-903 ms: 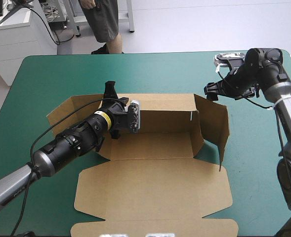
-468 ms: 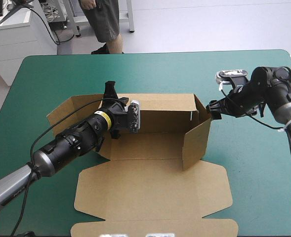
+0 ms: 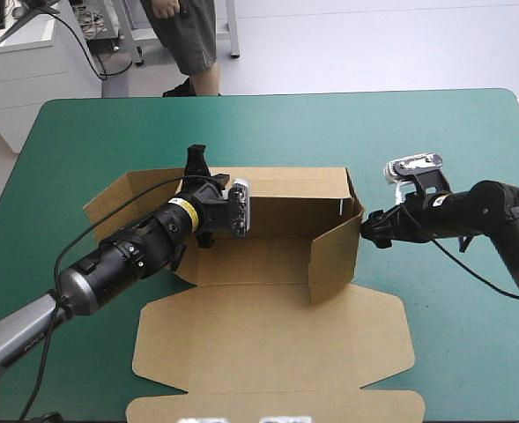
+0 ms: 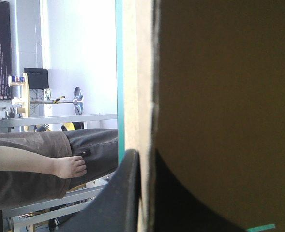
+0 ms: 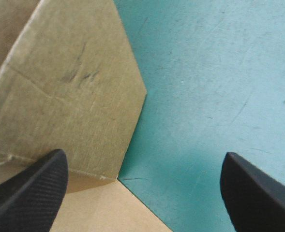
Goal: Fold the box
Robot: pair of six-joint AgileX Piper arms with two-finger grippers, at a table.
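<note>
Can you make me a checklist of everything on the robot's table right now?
Surface: teal-green cover, with the box lying mid-table.
Job's things: brown box, back wall and right side wall raised, lid panel flat toward the near edge.
Clutter: nothing seen.
Grippers: left gripper shut on the box's back wall; right gripper open, at the outside of the right side wall.
Cables: black cables along both arms.
Surroundings: a person in grey shorts just beyond the table's far edge.
</note>
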